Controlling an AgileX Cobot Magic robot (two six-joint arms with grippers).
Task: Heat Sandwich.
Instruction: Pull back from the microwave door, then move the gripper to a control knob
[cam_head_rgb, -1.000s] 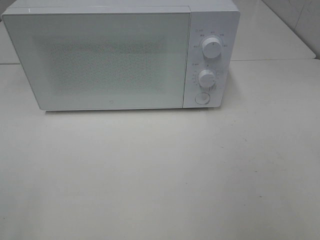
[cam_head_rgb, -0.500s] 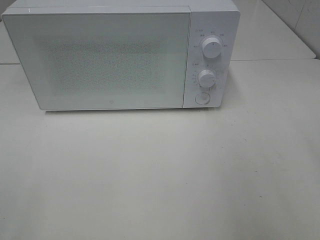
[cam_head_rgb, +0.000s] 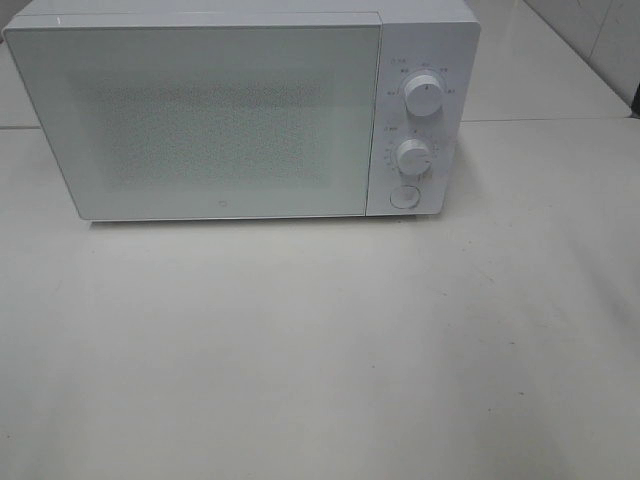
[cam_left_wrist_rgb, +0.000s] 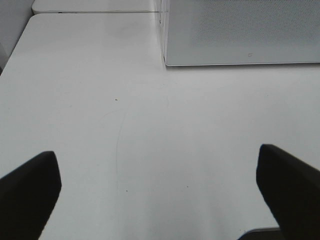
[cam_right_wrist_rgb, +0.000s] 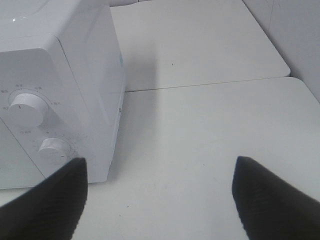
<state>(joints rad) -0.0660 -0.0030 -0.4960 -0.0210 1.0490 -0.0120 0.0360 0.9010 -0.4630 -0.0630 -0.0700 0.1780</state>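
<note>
No sandwich shows in any view. A white microwave (cam_head_rgb: 230, 110) stands at the back of the table with its door shut; it has two round knobs (cam_head_rgb: 424, 97) and a round button (cam_head_rgb: 403, 196) on its right panel. My left gripper (cam_left_wrist_rgb: 160, 195) is open over bare table, with the microwave's lower front corner (cam_left_wrist_rgb: 167, 60) ahead of it. My right gripper (cam_right_wrist_rgb: 160, 200) is open too, nothing between its dark fingers (cam_right_wrist_rgb: 47, 202), beside the microwave's knob panel (cam_right_wrist_rgb: 30, 125). Neither gripper appears in the exterior high view.
The white table (cam_head_rgb: 320, 340) stretches in front of the microwave. A seam (cam_right_wrist_rgb: 210, 82) joins a second table behind, and a wall rises at the far right (cam_head_rgb: 600, 40).
</note>
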